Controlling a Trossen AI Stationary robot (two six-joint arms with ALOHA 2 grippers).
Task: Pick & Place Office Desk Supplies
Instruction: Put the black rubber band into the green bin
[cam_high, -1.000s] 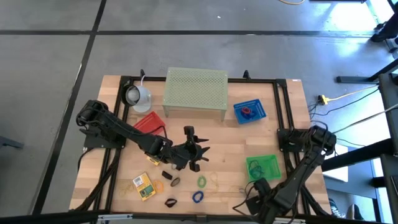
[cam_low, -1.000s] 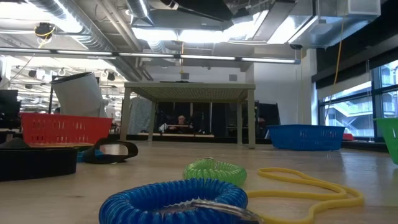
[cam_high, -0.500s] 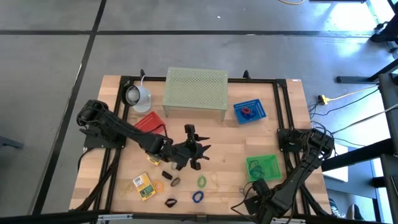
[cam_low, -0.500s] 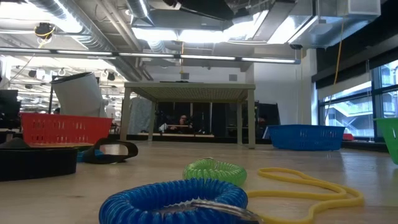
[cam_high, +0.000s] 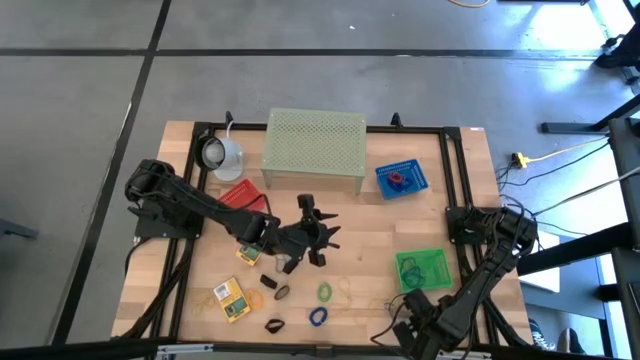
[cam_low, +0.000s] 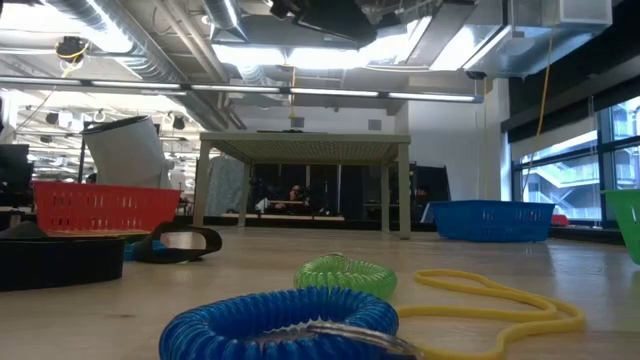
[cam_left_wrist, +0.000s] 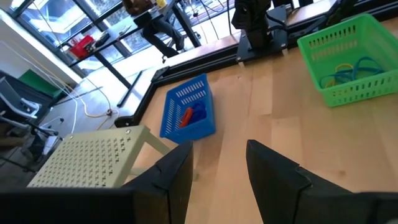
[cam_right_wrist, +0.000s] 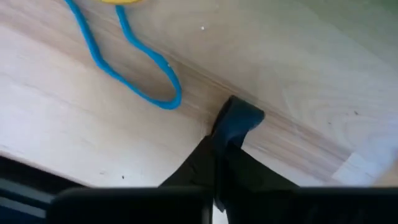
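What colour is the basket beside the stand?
Blue basket, clearest in the left wrist view, next to the stand.

Blue basket (cam_high: 403, 179); green basket (cam_high: 421, 268)

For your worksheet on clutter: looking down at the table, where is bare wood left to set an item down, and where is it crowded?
Free: the wood between the blue basket and green basket, and between the pale green stand and the left end effector. Crowded: the front strip, with the yellow packet, green loop and blue loop.
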